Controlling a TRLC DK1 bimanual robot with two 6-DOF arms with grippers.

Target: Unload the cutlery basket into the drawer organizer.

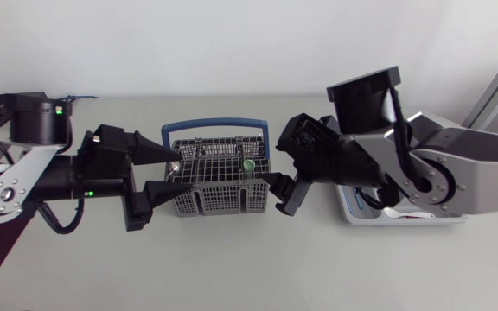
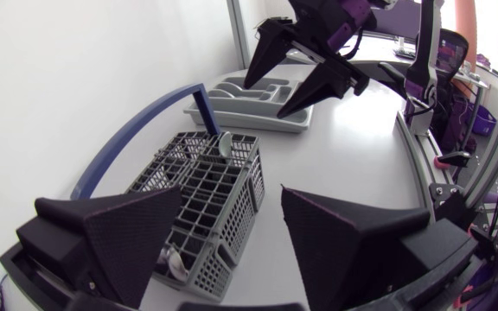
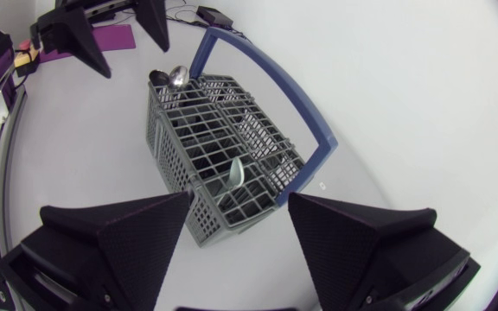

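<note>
while both arms flank the cutlery basket (image 1: 217, 194) at the middle of the table (image 1: 232, 268), nothing is lifted out yet. left gripper (image 1: 176, 170) stands released around the basket's left end, right gripper (image 1: 268, 162) released just at its right end, neither pinching anything. a metal spoon (image 1: 173, 164) stands bowl-up in the left end compartment, a pale green spoon (image 1: 248, 163) in a right one, other contents hard to tell. drawer organizer (image 2: 247, 121) lies to the right, partly under the right arm. my read: spoons are stiff, light, smooth and likely slippery, so pinch the neck just under the bowl and lift straight up. basket is light plastic and may slide or tip; its blue handle (image 1: 214, 123) leans to the far side
</note>
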